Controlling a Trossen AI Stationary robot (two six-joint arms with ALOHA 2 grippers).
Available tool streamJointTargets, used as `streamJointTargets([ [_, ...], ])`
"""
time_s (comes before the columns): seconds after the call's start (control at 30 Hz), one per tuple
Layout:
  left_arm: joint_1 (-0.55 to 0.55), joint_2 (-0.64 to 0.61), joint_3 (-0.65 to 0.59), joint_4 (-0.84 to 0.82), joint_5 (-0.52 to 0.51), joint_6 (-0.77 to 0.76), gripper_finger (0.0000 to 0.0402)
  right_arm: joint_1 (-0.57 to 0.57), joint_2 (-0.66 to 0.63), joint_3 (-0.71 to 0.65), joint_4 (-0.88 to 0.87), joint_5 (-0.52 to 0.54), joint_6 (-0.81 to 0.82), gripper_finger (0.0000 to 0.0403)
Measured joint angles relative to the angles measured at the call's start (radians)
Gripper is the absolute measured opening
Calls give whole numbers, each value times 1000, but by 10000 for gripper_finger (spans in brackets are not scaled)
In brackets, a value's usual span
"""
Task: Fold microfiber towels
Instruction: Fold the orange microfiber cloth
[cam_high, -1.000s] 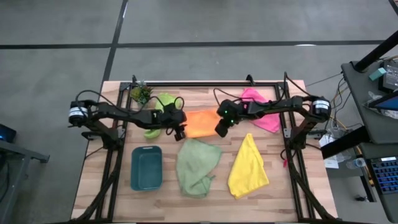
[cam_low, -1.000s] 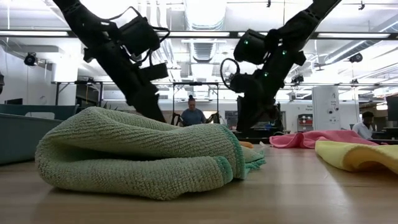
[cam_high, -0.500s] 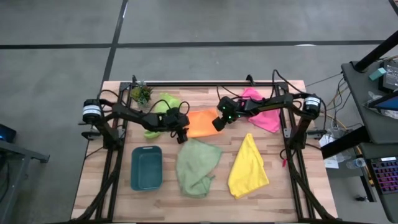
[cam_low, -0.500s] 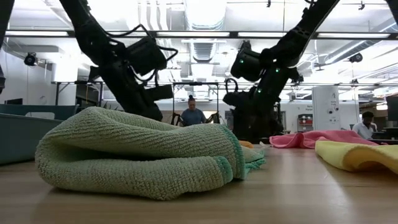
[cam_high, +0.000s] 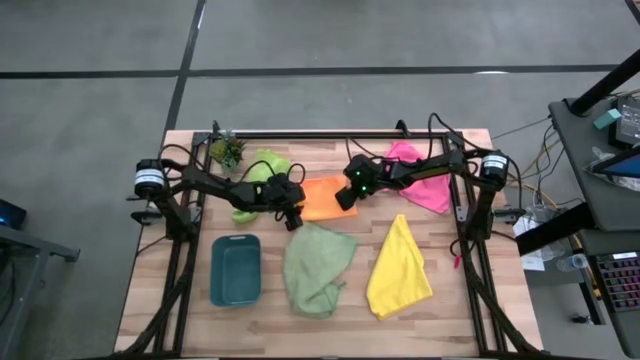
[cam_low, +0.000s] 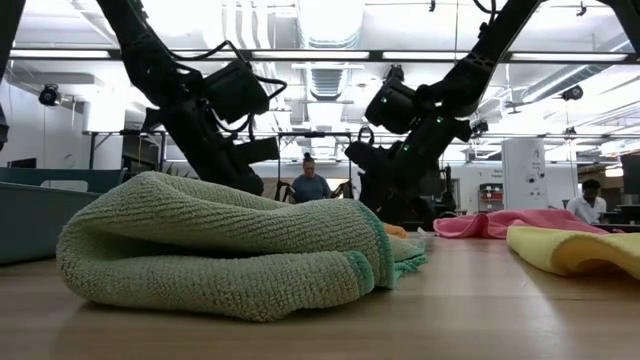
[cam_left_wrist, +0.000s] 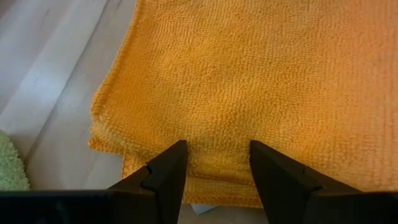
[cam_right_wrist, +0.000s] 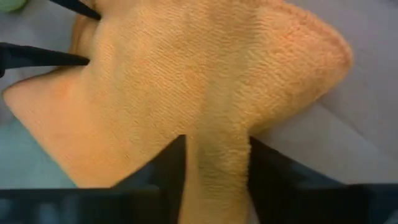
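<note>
Orange towel (cam_high: 322, 198) mid-desk: left gripper (cam_left_wrist: 214, 163) fingers apart over its edge, right gripper (cam_right_wrist: 216, 163) fingers closing on it; sage towel (cam_high: 315, 265) nearer.

The wooden table (cam_high: 440, 330) stands on a grey concrete floor (cam_high: 330, 35) crossed by dark seams. At the right edge of the high view sits a dark bench (cam_high: 600, 150) cluttered with cables and equipment. Seen from the low view, the room behind is a large open workshop: long ceiling light strips (cam_low: 320, 55), exposed ducting (cam_low: 325, 80), and white walls. A person (cam_low: 309, 183) stands at a distant workstation, and another person (cam_low: 590, 200) sits far off near a white cabinet (cam_low: 525, 170).
</note>
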Motion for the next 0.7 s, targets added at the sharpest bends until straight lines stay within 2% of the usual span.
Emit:
streamJointTargets([
  [0.13,0,-33,-2,-57,2,1,164,0,-14,0,-17,-1,-29,46],
  [0.2,0,-60,-2,-96,-5,1,164,-2,-30,0,-39,-4,-48,20],
  [0.3,0,-109,-3,-160,-34,2,164,-15,-59,0,-86,3,-64,16],
  [0.43,0,-136,-8,-159,-40,7,164,-36,-106,0,-135,5,-71,14],
  [0.7,0,-63,-42,69,3,9,164,-50,-147,70,-320,115,-79,13],
])
